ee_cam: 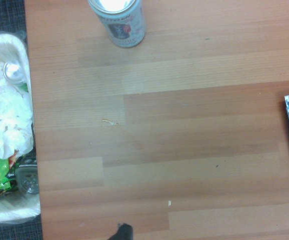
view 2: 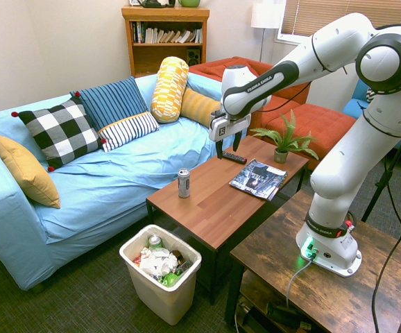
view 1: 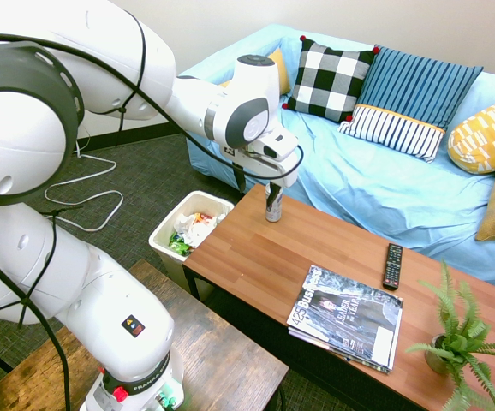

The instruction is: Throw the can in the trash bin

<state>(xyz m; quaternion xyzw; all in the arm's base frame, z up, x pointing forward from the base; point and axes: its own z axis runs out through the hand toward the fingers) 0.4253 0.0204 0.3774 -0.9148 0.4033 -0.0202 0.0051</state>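
- End effector (view 2: 228,148) fingers are standing apart above the surface (view 2: 204,208), with nothing clamped between them; we are seeing it higher than the can (view 2: 184,183) and clear of it.
- Upright near the sofa-side edge of the surface, towards the end by the trash bin (view 2: 160,270), the can is standing with its long axis vertical.
- For the coming move, we are judging that the can is lying below the end effector and off to one side, towards the sofa (view 1: 333,163) and the bin end. In the first exterior view the end effector is overlapping the can's top, but the second exterior view is showing a gap, so we are not reading that overlap as contact.
- We are probably needing to go across first, then down, keeping the fingers on either side of the upright can; coming in off-centre could be tipping it over.
- The bin is sitting on the floor just beyond the end of the surface, its open top lower than the tabletop, so we are expecting a short sideways carry after the lift.
- Magazines (view 2: 258,180) are lying on the other side of the can from the bin, and we are leaving them alone.
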